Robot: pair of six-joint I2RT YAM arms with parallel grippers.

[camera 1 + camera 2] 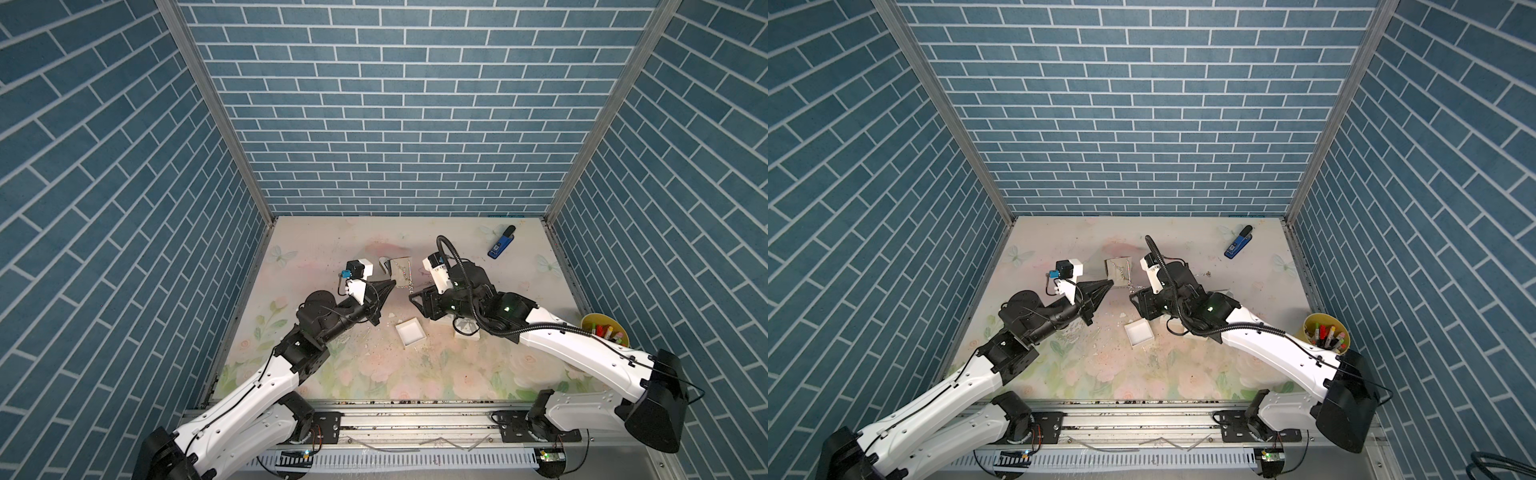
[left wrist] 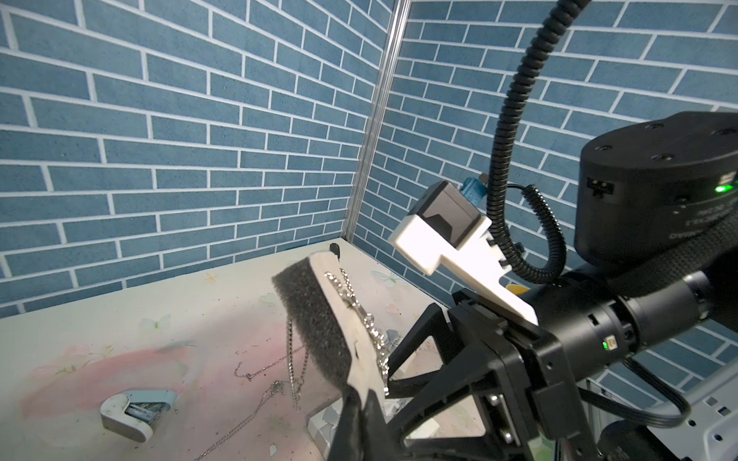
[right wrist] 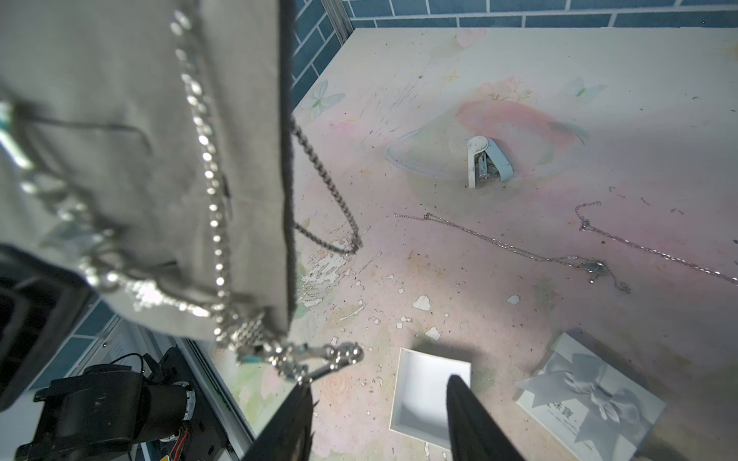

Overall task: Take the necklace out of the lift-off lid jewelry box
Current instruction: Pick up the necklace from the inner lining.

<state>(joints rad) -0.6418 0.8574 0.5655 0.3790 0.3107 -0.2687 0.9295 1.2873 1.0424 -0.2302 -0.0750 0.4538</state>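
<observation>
In both top views the left gripper (image 1: 392, 283) (image 1: 1112, 282) is pressed together on the lower edge of a foam insert (image 1: 400, 270) (image 1: 1118, 269), holding it up off the table (image 1: 332, 374). The necklace (image 1: 405, 272) (image 1: 1122, 271) is strung across the insert's pale face. The right gripper (image 1: 415, 293) (image 1: 1133, 295) sits just beside the insert's lower corner. The open white jewelry box (image 1: 409, 332) (image 1: 1140, 332) lies on the table nearer the robot's base, well apart from the necklace. A blue stapler (image 1: 500, 243) lies by the back wall and a yellow cup of markers (image 1: 604, 328) stands at the right edge.

From the left wrist, the gripper's fingers (image 2: 355, 419) pinch the insert (image 2: 315, 319) edge-on, dark foam on one side and the necklace (image 2: 359, 315) glinting on the other. A loop of chain hangs off behind. The right gripper (image 2: 395, 375) is close against the necklace side. A white mini stapler (image 2: 137, 411) lies on the table.

From the right wrist, the gripper (image 3: 379, 419) stands spread. The necklace (image 3: 207, 159) runs down the insert (image 3: 120, 119), and its sparkling end dangles right at the tip of one finger, whether touching I cannot tell. Below are the box (image 3: 431, 395) and its bow-topped lid (image 3: 591, 395).
</observation>
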